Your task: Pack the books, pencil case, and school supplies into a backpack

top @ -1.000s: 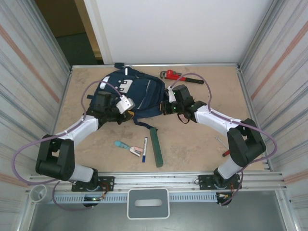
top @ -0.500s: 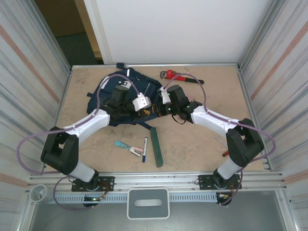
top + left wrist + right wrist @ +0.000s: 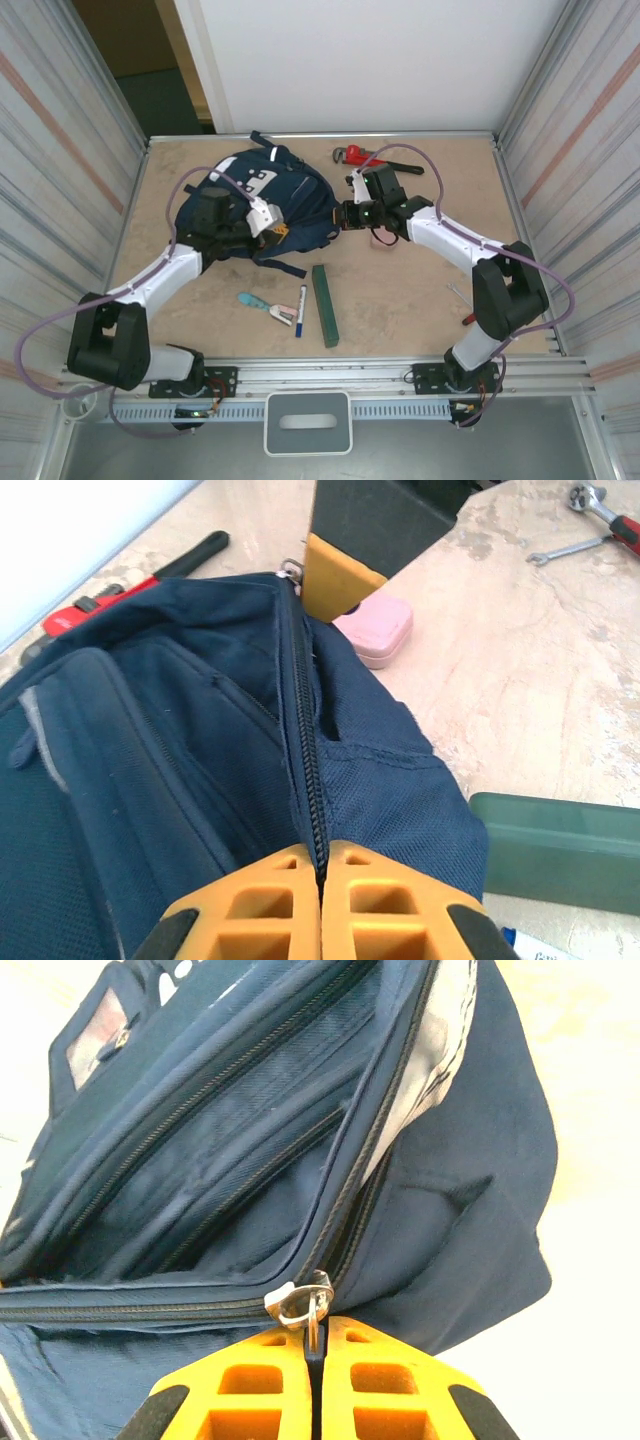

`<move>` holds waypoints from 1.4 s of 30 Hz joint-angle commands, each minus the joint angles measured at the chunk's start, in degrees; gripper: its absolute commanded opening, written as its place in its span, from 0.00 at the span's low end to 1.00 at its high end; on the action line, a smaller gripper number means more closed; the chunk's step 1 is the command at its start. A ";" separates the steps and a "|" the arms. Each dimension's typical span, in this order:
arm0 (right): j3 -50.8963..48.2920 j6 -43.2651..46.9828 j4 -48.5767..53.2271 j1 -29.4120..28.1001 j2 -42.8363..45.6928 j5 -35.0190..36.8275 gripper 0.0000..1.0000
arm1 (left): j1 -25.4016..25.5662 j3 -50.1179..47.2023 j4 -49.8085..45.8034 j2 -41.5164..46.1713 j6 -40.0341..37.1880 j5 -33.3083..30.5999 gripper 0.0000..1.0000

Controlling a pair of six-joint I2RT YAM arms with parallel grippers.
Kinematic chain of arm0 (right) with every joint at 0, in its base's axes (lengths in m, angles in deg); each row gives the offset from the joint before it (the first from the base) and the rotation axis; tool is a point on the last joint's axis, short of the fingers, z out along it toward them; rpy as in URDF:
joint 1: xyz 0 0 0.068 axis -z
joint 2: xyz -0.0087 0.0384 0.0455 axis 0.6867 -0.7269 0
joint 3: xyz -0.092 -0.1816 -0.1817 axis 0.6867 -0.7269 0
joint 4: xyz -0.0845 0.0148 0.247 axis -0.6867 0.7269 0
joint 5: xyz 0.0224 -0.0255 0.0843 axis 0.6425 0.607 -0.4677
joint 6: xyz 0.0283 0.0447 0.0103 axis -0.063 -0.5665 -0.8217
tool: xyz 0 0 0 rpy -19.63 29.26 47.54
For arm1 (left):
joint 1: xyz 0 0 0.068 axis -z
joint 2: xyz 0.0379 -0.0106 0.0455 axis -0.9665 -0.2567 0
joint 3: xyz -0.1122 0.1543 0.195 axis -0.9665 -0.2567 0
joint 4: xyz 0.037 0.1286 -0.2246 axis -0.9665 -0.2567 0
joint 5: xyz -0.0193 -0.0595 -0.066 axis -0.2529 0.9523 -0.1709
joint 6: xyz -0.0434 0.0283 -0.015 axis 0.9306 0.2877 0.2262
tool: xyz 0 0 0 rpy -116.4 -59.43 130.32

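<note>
**benchrat:** The left claw point(image 3: 321, 865) was what changed. A second earlier it stood partly open over the backpack point(image 3: 305, 195). By this point it had snapped fully shut, pinching the navy fabric right on the zipper point(image 3: 300, 730) line. In between, it had swung over towards the other arm and come back.

**mo_k:** And the right claw point(image 3: 315, 1338)?

**benchrat:** Its grip hadn't budged. It stayed clamped shut on the little silver zipper pull point(image 3: 297, 1305), further along that same zipper from the left one. The bag also lay spread out wider than half a second before.

**mo_k:** So one pinned the cloth and the other had the puller. Reads to me like they were set to run the zip open, not packing yet.

**benchrat:** Same guess. The stretch between them looked closed in the left wrist view. The rest was lying outside. The pink pencil case point(image 3: 378, 630) sat on the table point(image 3: 400, 300) just beside the bag's corner, by the right claw. The green book point(image 3: 325, 305), marker point(image 3: 301, 308) and stapler-like item point(image 3: 268, 308) lay together nearer the arm bases, apart from the bag.

**mo_k:** So those hadn't been packed at all. If the left pinch slipped, the whole bag would probably have dragged along with the puller.
</note>
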 commanded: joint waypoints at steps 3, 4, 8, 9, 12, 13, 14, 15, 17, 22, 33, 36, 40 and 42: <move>3.54 -0.17 2.77 0.41 -0.68 3.16 0.00 | -2.64 0.48 4.49 2.19 2.80 -8.32 0.14; 4.06 0.01 2.46 -0.24 -0.64 2.70 0.00 | -2.39 0.84 3.38 2.47 3.47 -8.79 0.25; 5.82 -0.03 0.71 -2.43 0.29 1.07 0.00 | 2.70 3.52 -1.97 3.77 5.05 -9.71 0.55; 6.03 -0.21 0.14 -2.89 0.57 0.67 0.00 | 4.41 4.46 -3.35 3.32 5.25 -9.87 0.60; 6.40 -1.01 -1.11 -3.92 1.37 -0.19 0.00 | 7.06 7.06 -5.22 0.26 7.07 -10.29 0.63; 6.47 -1.36 -1.46 -4.22 1.74 -0.48 0.00 | 7.40 8.20 -5.61 -1.14 8.20 -9.98 0.64; 6.54 -1.67 -1.68 -4.58 1.96 -0.66 0.00 | 7.59 9.34 -6.14 -2.48 9.18 -9.54 0.64; 6.58 -1.85 -1.83 -4.82 2.30 -0.89 0.00 | 7.82 10.23 -6.47 -3.58 9.99 -9.25 0.64; 6.67 -1.90 -2.23 -5.50 2.99 -0.94 0.00 | 8.55 12.28 -8.00 -5.91 10.43 -8.57 0.64; 6.59 -2.10 -3.12 -6.95 4.19 -0.80 0.00 | 9.63 15.15 -9.89 -10.11 10.49 -5.44 0.61; 4.84 1.97 3.01 -1.81 3.12 2.67 0.00 | 3.26 14.05 -9.82 -8.29 8.48 6.06 0.01; 5.58 0.98 8.49 4.92 -1.04 2.10 0.00 | -2.20 7.02 0.80 -1.44 11.44 14.17 0.00; 5.84 0.09 5.38 5.20 -2.41 -1.68 0.00 | -6.10 2.95 5.78 1.51 14.21 13.76 0.00; 7.21 -0.12 4.20 3.63 -2.80 -2.73 0.00 | -6.10 4.49 1.31 0.26 12.05 11.38 0.00</move>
